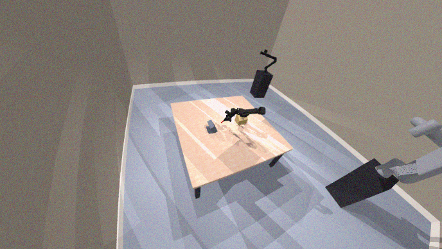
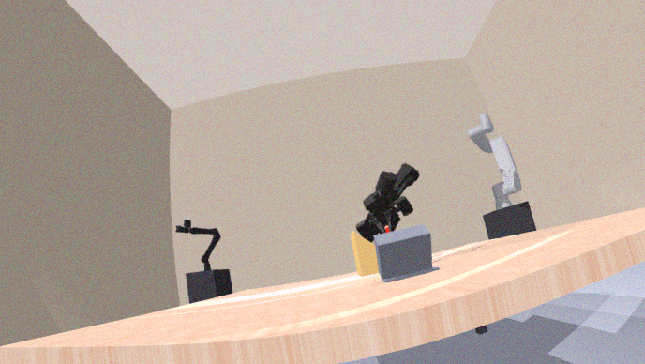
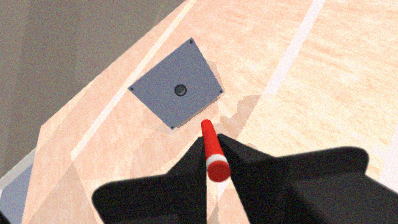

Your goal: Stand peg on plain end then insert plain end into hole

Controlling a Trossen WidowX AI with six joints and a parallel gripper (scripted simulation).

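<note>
The red peg [image 3: 212,145] [image 2: 387,229] [image 1: 221,122] is between the fingertips of my gripper [image 3: 210,139] [image 1: 224,120], which is shut on it. In the wrist view its white-banded end points back towards the camera and its plain end points away, towards the panel side. The grey-blue sloped panel [image 3: 165,90] [image 1: 211,124] [image 2: 404,255] stands on the table, with one dark round hole [image 3: 180,90] in its face. The peg is in the air, apart from the panel; its plain end appears below and right of the hole in the wrist view. The exterior view shows the panel's back, hiding the fingertips partly.
A yellow block [image 1: 241,120] [image 2: 363,255] stands on the wooden table [image 1: 205,167] [image 2: 281,319] beside and below the arm. Another black arm on a dark pedestal [image 1: 261,84] [image 2: 208,285] and a grey arm on a black pedestal [image 1: 356,183] [image 2: 510,221] stand away from the table.
</note>
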